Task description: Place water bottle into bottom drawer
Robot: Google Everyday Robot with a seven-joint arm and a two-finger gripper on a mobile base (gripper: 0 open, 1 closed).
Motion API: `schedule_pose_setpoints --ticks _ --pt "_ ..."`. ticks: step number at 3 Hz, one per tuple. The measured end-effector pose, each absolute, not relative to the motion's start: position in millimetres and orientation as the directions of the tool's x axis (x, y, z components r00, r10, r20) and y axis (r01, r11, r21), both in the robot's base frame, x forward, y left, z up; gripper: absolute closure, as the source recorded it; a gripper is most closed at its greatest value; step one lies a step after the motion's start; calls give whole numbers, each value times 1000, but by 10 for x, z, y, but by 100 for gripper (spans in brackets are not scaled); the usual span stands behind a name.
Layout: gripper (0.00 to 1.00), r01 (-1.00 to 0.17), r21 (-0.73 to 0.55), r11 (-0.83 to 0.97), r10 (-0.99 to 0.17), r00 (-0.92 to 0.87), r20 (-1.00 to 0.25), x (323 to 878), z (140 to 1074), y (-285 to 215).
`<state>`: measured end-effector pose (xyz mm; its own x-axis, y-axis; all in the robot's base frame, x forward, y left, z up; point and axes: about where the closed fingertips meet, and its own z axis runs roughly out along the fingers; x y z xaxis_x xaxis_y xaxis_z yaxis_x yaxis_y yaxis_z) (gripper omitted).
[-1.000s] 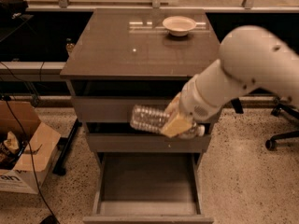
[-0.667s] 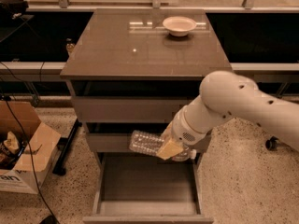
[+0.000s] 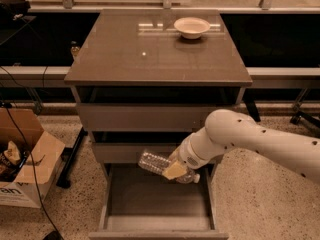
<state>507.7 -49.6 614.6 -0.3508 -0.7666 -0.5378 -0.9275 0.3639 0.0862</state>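
The water bottle is clear and ribbed and lies nearly level, its cap end to the right. My gripper is shut on the water bottle, with a tan finger pad across its middle. The white arm reaches in from the right. The bottle hangs just above the back of the bottom drawer, which is pulled open toward the camera, its deep tray showing nothing inside. The bottle sits in front of the middle drawer's face.
The cabinet top carries a white bowl at the back right. The two upper drawers are shut. An open cardboard box with cables stands on the floor at the left. A chair base is at the far right.
The arm has dropped lower and drawn in, carrying the bottle down from the middle drawer's height to just above the open bottom drawer.
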Motion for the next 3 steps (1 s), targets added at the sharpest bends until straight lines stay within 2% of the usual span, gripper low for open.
schedule_pose_setpoints --ticks 1,2,3 --pt "100 -931 68 359 -819 -349 -455 5096 6106 -542" --pt "100 -927 100 361 -866 -372 -334 5158 5754 -649" --pt "100 -919 141 368 -878 -393 -271 5239 5329 -786"
